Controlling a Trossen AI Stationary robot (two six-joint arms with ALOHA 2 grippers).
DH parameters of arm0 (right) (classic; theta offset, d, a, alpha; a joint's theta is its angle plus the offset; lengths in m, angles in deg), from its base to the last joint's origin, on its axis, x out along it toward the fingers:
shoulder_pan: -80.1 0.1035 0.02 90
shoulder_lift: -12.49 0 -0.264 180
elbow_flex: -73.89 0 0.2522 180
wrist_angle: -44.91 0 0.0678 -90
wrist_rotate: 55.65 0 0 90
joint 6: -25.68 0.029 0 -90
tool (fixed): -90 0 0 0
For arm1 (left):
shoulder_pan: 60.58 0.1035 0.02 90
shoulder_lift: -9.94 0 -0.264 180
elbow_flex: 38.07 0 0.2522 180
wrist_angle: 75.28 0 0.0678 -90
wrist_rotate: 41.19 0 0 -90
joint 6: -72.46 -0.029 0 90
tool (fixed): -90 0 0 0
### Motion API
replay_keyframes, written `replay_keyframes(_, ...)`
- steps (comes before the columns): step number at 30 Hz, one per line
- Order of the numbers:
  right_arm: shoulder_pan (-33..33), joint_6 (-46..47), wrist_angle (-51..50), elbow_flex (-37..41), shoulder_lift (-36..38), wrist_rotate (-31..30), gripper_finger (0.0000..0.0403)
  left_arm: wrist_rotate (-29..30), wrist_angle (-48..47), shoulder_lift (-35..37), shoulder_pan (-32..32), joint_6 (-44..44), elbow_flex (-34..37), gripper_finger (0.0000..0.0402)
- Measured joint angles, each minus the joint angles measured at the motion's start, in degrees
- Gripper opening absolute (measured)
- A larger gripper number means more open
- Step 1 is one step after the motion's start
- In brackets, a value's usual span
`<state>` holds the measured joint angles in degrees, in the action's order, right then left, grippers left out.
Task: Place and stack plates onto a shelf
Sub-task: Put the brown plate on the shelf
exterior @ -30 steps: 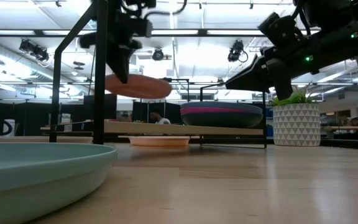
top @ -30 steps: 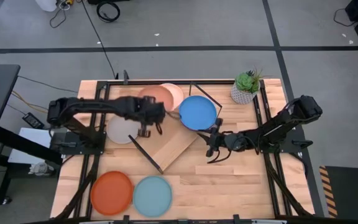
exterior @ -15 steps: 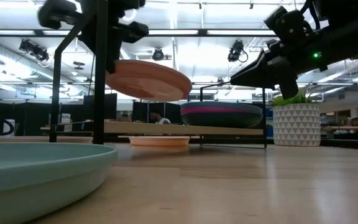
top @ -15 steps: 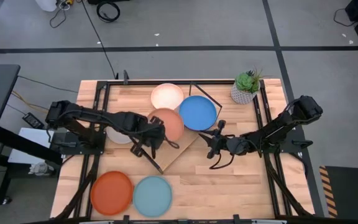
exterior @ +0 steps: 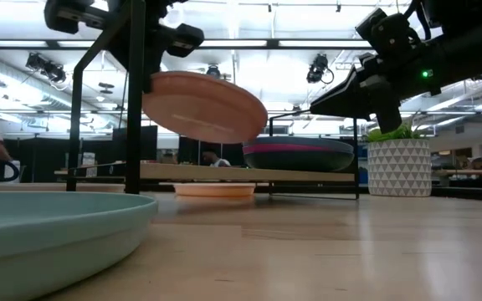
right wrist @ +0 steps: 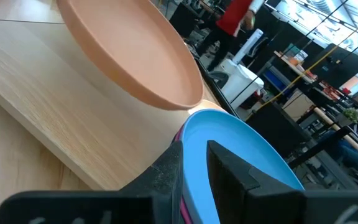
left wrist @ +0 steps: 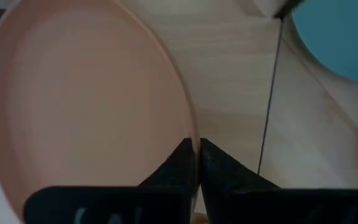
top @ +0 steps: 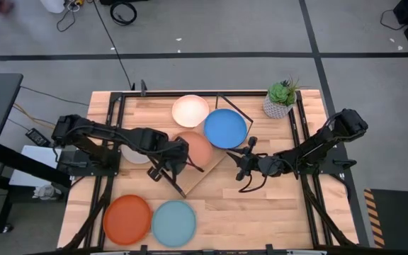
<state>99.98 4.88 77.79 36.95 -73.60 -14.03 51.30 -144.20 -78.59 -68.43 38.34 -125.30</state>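
Observation:
My left gripper (top: 176, 157) is shut on the salmon plate (top: 195, 146) and carries it above the light-wood shelf board (top: 205, 173) with its black rod frame (top: 166, 177). The blue plate (top: 225, 127) lies on a magenta plate (exterior: 295, 148) at the shelf's far end. My right gripper (top: 239, 166) hovers just near of that stack, fingers a little apart, touching nothing. A cream plate (top: 190, 110) rests on the table beyond the shelf. A pale grey plate (top: 134, 154) lies partly hidden under my left arm. An orange plate (top: 127, 218) and a light blue plate (top: 173, 222) sit by the near edge. My left gripper pinches the salmon plate's rim (left wrist: 193, 127) between its two fingers (left wrist: 180, 163), on the plate's left side, reaching down steeply from above. The plate is lifted clear above the shelf (exterior: 224, 173) and is tilted, its free edge (exterior: 253, 130) lower than the held side.
A small green plant in a white pot (top: 280, 99) stands at the table's far right corner. Black frame rods (exterior: 135, 100) rise around the shelf. Bare tabletop (top: 275, 205) stretches along the near right.
My left gripper has carried the salmon plate from above the cream plate toward the near edge and a little right, over the shelf board, and the plate has tipped more steeply. My right gripper has drawn back slightly from the blue plate and then kept still.

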Motion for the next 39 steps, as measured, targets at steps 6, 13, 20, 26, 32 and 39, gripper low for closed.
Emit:
replay_keyframes(6, 0.00, 0.02, 0.00, 0.00, 0.00, 0.01, 0.0077, 0.04, 0.97, 0.00, 0.81, 8.48, 0.00, 0.0044)
replay_keyframes(13, 0.00, 0.02, 0.00, 0.00, 0.00, 0.06, 0.0077, -0.07, 1.43, -0.02, 0.93, 15.05, 0.00, 0.0064)
replay_keyframes(20, 0.00, 0.04, 0.00, 0.00, 0.00, 0.13, 0.0077, -2.26, 5.49, -0.02, 0.86, 15.49, 0.00, 0.0068)
replay_keyframes(26, 0.00, 0.04, 0.00, 0.00, 0.00, 0.15, 0.0077, 7.13, 6.91, -0.02, 1.38, 15.51, 0.00, 0.0068)
replay_keyframes(32, -0.02, 0.05, 0.02, 0.00, 0.00, 1.59, 0.0077, 8.37, 5.30, -0.02, 8.23, 17.04, 0.03, 0.0068)
replay_keyframes(39, -0.02, 0.06, 0.05, 0.00, 0.00, 3.06, 0.0077, 0.52, 9.93, -0.02, 23.59, 19.48, 6.60, 0.0068)
